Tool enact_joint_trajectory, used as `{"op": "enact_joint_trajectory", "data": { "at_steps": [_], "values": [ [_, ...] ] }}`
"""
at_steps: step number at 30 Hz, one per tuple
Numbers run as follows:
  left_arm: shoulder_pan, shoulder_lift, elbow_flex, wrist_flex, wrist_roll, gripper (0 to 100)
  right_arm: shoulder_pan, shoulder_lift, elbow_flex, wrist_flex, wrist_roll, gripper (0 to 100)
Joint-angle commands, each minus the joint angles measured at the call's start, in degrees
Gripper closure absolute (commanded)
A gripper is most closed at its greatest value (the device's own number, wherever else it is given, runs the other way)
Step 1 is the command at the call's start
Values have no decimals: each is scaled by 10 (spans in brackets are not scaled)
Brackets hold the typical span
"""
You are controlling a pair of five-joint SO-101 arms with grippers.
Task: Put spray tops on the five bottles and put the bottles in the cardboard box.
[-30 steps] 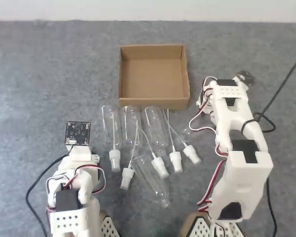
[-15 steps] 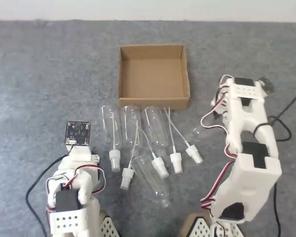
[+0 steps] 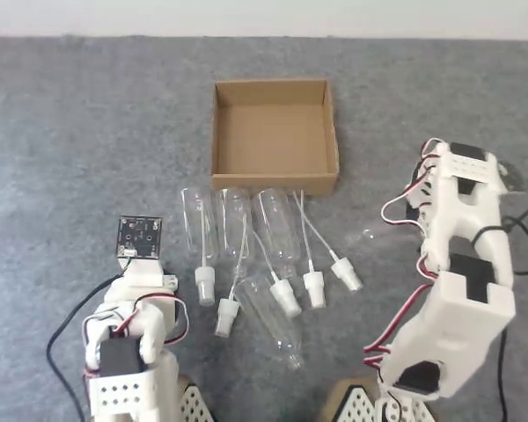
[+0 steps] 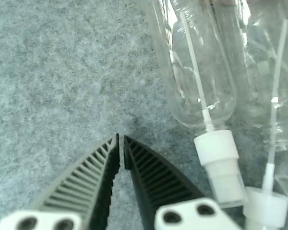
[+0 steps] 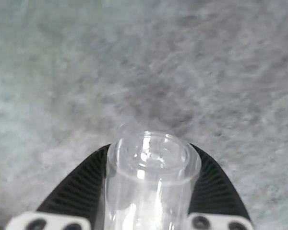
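Two white arms work over a grey carpet [image 3: 88, 132]. The cardboard box [image 3: 275, 182] sits open-topped at the far middle of the scene. Just on its near side, three clear bottles lie flat next to one another: the left bottle [image 3: 198, 218], the middle bottle [image 3: 234, 220] and the right bottle [image 3: 280, 227]. A fourth bottle [image 3: 277, 321] lies nearer still, slanted, between the two arms. Five white spray tops [image 3: 314, 288] lie loose on the carpet in a ragged row near the bottles, none fitted, their thin tubes pointing toward the box.

The left arm [image 3: 128, 338] stands at the near left. Its left gripper [image 4: 121, 139] hangs over bare carpet just left of the left bottle. The ribbed black jaws are drawn together, with only a sliver between the tips, and they grasp nothing. From the left wrist, the leftmost spray top [image 4: 220, 160] is seen close beside this bottle's rounded end, with its tube lying along the bottle.

The right arm [image 3: 458, 264] stretches along the right side, well to the right of the box and the spray tops. Its right gripper [image 5: 151, 151] grasps a fifth bottle [image 5: 151, 191]. The black fingers [image 5: 86, 182] press against both sides of the bottle, and its round end faces the wrist camera.
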Motion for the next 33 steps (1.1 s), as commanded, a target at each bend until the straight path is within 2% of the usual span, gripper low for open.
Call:
{"op": "enact_joint_trajectory", "data": {
  "at_steps": [1, 13, 21, 27, 33],
  "values": [
    [0, -12, -7, 4, -2, 985, 26, -49, -18, 9, -53, 893],
    [0, -12, -7, 4, -2, 985, 51, -45, -20, 9, -110, 883],
    [0, -12, -7, 4, -2, 985, 50, -44, -18, 9, -108, 716],
    [0, -12, -7, 4, -2, 985, 50, -49, -18, 10, -108, 712],
    [0, -12, -7, 4, -2, 985, 49, -49, -76, 101, -107, 712]
  ]
}}
